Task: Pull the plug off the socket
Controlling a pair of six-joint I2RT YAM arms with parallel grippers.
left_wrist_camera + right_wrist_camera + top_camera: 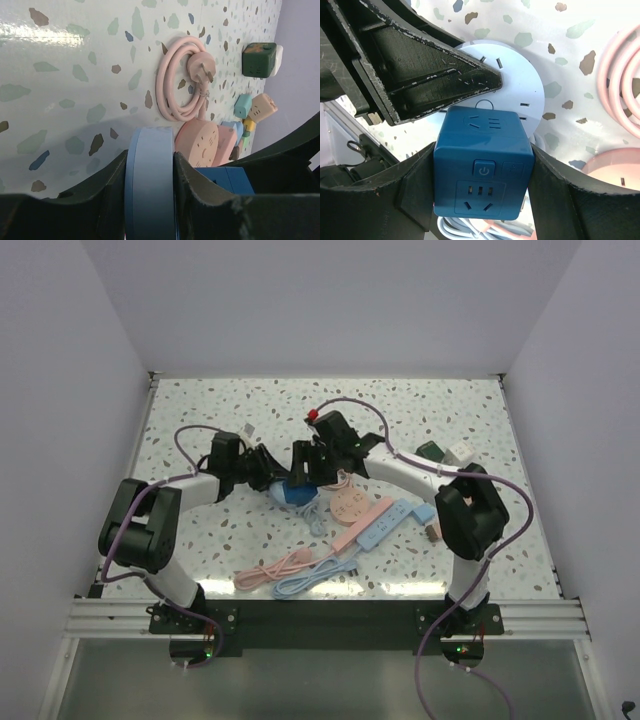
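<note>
Underneath, plug [483,165] hides its joint with socket [522,82].

coiled pink cable [162,89], green cube adapter [259,60]

The blue cube plug [297,494] is largely covered from above by the right claw [300,480]; its prongs are hidden. The round socket [149,185] is cut off by the left wrist view's bottom edge.
</note>
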